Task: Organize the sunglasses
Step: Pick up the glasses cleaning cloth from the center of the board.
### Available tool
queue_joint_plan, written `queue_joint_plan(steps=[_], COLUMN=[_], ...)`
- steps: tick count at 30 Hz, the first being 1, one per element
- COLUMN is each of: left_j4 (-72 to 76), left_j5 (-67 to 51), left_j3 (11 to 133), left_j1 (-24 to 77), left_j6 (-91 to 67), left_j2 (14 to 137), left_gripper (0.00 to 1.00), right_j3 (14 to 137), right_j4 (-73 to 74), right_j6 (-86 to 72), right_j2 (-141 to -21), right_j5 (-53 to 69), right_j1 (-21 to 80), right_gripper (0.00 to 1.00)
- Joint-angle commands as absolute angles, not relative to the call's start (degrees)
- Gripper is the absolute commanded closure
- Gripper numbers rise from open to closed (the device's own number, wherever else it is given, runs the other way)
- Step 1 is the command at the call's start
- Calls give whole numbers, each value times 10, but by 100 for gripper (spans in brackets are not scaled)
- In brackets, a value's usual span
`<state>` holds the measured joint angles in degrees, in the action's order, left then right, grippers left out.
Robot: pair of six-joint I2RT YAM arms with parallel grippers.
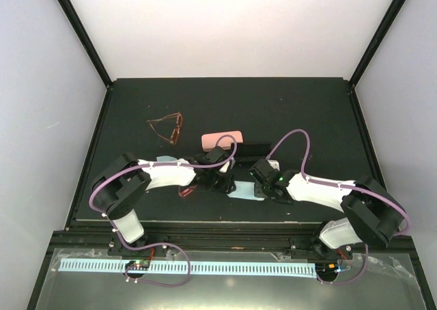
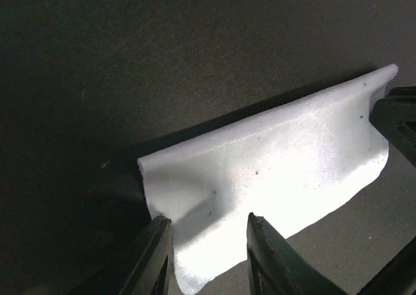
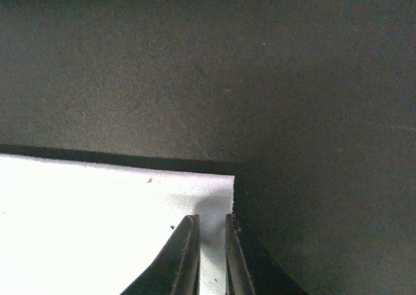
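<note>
The top view is sharp. Light comes from above, so the back wall is bright white. The table stays dark and dull, with no shine. The brown sunglasses show only as thin lines. The plastic sheet at the bottom right has small shiny spots.

In the left wrist view the cloth is so bright that its middle turns plain white. A dark shadow runs along its far edge. The left fingers look soft and blurry.

In the right wrist view the cloth is too bright as well. The right fingers drop a soft gray shadow on it, and the table looks grainy.
</note>
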<state>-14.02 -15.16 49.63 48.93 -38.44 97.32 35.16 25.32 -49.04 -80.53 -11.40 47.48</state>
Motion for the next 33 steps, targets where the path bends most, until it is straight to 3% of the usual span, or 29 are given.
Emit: queue_joint_plan(steps=[1,4,8,13,23,33], left_j4=[-154,-148,-140,-140,-142,-200], left_j5=[-163,-165,-158,-146,-142,-107], left_j3=[506,505,502,503,514,561], left_j1=[492,493,493,493,492,482], left_j6=[-396,-398,-403,-400,-395,-384], left_j2=[1005,1008,1006,1001,950,885], left_gripper=[68,72,80,98,98,98], right_j3=[330,328,325,326,326,399], right_j4=[239,236,231,227,188,247], right_j6=[-494,-493,-494,-493,-444,-410], right_j2=[-825,-824,-824,-815,-744,-701], right_j5=[-97,-100,-107,-112,-113,-151], right_j1=[473,474,473,473,473,459], right_gripper=[88,99,99,99,99,99])
